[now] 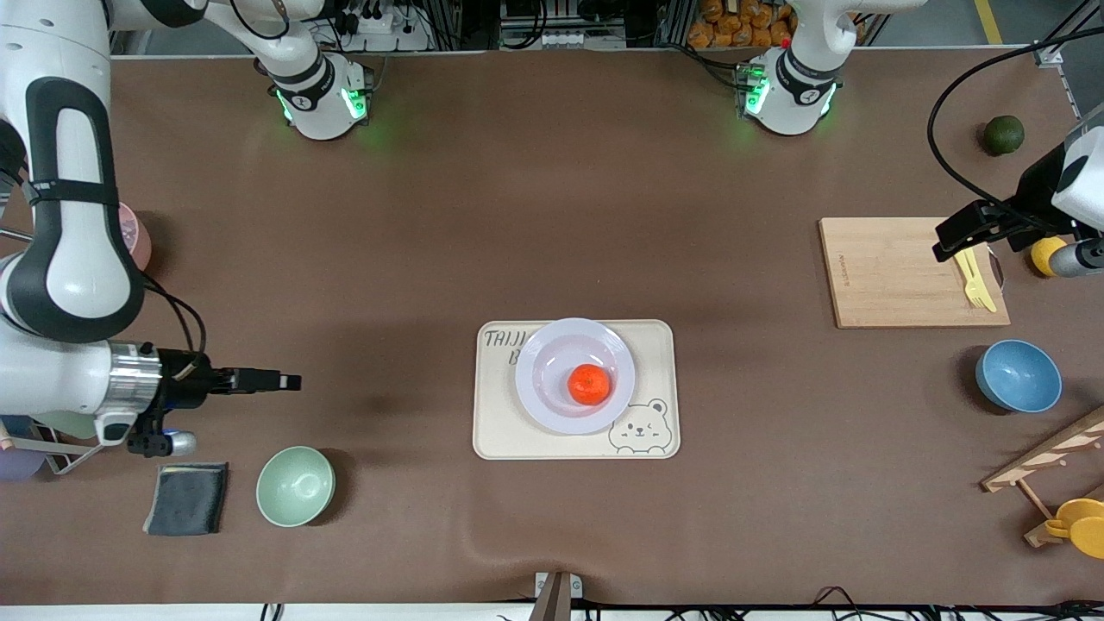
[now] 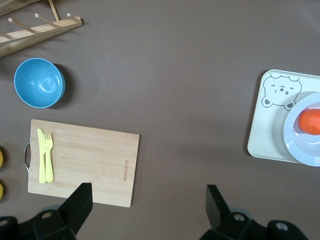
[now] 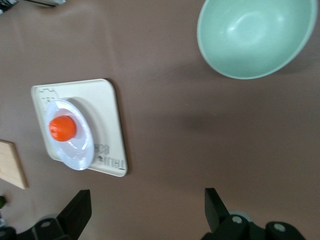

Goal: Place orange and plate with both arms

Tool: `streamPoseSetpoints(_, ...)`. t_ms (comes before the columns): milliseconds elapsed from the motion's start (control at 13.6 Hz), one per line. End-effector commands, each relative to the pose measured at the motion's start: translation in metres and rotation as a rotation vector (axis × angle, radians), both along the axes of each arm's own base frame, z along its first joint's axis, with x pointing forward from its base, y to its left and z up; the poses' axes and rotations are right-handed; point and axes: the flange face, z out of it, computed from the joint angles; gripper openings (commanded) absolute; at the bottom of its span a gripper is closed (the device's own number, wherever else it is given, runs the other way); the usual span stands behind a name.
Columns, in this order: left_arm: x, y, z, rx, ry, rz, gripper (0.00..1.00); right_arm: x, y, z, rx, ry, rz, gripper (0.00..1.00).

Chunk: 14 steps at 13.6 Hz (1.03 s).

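The orange lies in the pale lavender plate, which rests on the cream bear-printed tray in the middle of the table. My right gripper is open and empty over bare table toward the right arm's end, apart from the tray. My left gripper is open and empty over the wooden cutting board. The left wrist view shows the orange, plate and tray away from its open gripper. The right wrist view shows the orange in the plate, apart from its open gripper.
A yellow fork lies on the cutting board. A blue bowl, wooden rack, yellow fruit and dark green fruit are at the left arm's end. A green bowl and dark cloth are at the right arm's end.
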Motion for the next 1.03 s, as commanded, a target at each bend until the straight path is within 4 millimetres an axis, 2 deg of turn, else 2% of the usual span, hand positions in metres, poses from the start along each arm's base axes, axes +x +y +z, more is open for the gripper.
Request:
streamPoseSetpoints(0,-0.005,0.000,0.005,-0.013,0.006,-0.024,1.00,-0.011,0.006,0.052,-0.183,-0.039,0.026,1.00)
streamPoseSetpoints(147,-0.005,0.001,0.004,-0.013,0.007,-0.022,1.00,-0.025,0.007,0.089,-0.343,-0.066,0.069,1.00)
streamPoseSetpoints(514,-0.003,-0.001,0.004,-0.005,0.002,-0.030,1.00,-0.060,0.001,0.145,-0.393,-0.039,0.090,1.00)
streamPoseSetpoints(808,-0.001,-0.002,0.003,-0.003,-0.004,-0.052,1.00,-0.103,0.003,0.173,-0.474,-0.082,0.102,1.00)
streamPoseSetpoints(955,-0.003,0.000,0.006,-0.005,-0.008,-0.059,1.00,-0.127,0.004,0.176,-0.481,-0.122,0.091,1.00)
